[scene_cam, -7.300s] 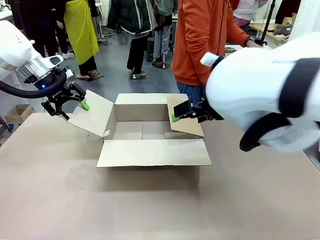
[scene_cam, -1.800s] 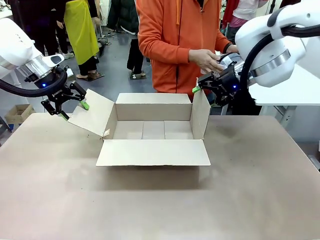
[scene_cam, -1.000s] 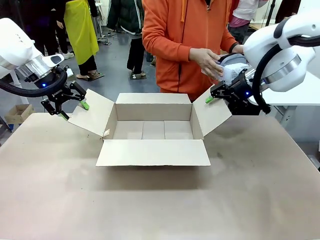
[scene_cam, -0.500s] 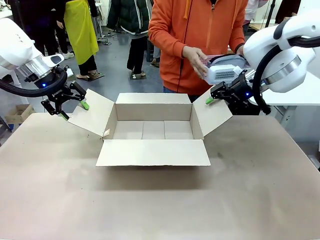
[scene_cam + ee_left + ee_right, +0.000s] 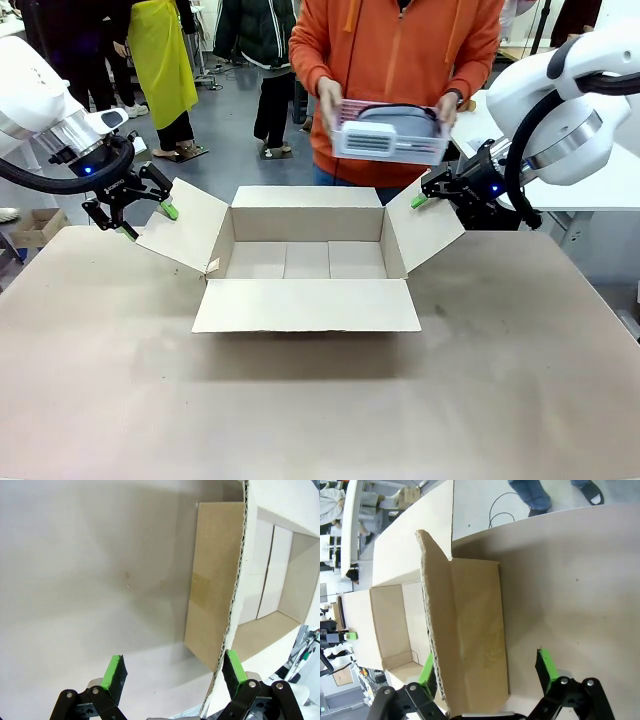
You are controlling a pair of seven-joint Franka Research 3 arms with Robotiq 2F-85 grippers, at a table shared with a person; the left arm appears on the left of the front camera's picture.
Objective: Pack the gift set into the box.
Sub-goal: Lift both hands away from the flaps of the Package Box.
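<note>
The brown cardboard box (image 5: 305, 306) stands open in the middle of the table, all four flaps spread. My left gripper (image 5: 148, 220) is open around the edge of the left flap (image 5: 210, 605), which rests against one finger (image 5: 233, 666). My right gripper (image 5: 430, 192) is open around the right flap (image 5: 465, 620), which leans on one pad (image 5: 427, 672). A person in an orange top holds the pale grey perforated basket (image 5: 388, 143) in both hands above the box's far wall. The blue-grey pouch (image 5: 398, 122) with its dark strap lies in the basket. The flat white item is hidden.
A small brown carton (image 5: 36, 226) sits on the floor at the far left. A white table (image 5: 600, 185) stands behind my right arm. Several people stand farther back. The tan tabletop (image 5: 300, 420) in front of the box is bare.
My right gripper swung the right flap from folded inward to spread outward. The person brought the basket from the right to above the box's far side, now held level in both hands. My left arm stayed still.
</note>
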